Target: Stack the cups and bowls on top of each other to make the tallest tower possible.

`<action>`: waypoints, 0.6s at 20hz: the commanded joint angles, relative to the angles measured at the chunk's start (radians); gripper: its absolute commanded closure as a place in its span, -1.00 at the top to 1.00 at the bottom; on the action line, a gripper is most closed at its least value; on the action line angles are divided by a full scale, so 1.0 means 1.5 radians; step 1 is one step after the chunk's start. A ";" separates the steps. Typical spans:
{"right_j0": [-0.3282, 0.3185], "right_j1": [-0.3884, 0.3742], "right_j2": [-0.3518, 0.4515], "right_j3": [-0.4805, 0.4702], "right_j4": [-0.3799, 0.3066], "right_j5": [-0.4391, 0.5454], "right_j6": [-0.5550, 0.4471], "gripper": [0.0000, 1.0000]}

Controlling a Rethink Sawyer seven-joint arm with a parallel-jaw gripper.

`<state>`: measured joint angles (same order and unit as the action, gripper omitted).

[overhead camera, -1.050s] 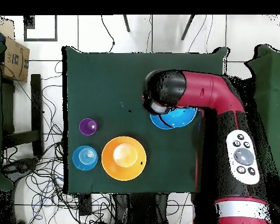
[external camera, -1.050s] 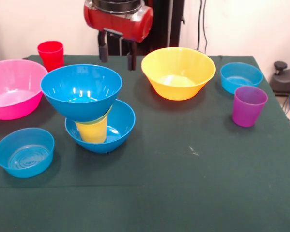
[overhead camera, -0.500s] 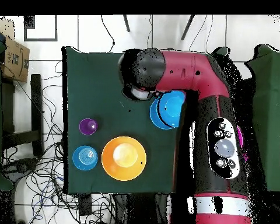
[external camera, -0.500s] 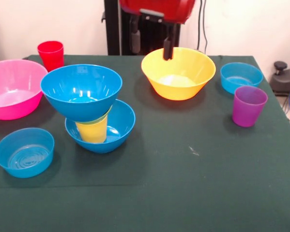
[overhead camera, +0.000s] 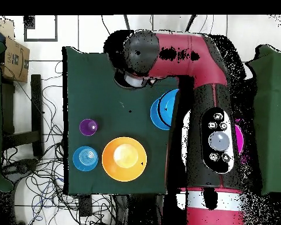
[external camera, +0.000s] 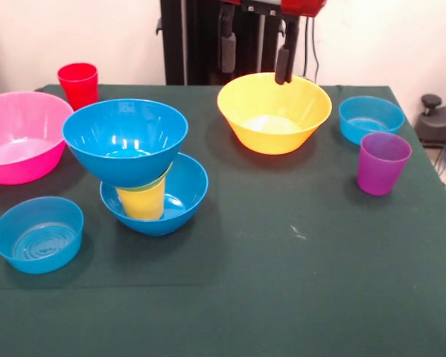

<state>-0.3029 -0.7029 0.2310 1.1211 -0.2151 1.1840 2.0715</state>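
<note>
bowls (external camera: 125, 140): six visible; cups (external camera: 384, 163): three; open fingers (external camera: 284, 63) empty.

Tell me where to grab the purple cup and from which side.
Grip the purple cup by its rim, coming straight down from above. It stands upright with its mouth open, apart from the light-blue bowl behind it, so one of the fingers can likely slip inside the wall.

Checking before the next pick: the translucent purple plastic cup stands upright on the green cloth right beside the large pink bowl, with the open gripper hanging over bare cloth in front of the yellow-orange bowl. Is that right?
Not quite. In the front view the translucent purple plastic cup stands upright beside the small light-blue bowl, across the table from the large pink bowl. The rest holds: the open gripper hangs over bare cloth in front of the yellow-orange bowl.
</note>
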 commanded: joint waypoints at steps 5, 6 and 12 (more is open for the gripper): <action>0.047 0.088 -0.041 -0.070 -0.010 0.056 0.128 1.00; 0.051 0.092 -0.045 -0.075 -0.012 0.052 0.127 1.00; 0.069 0.115 -0.070 -0.093 -0.015 0.038 0.132 1.00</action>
<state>-0.2376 -0.6273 0.1581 1.0124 -0.2099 1.1840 2.0717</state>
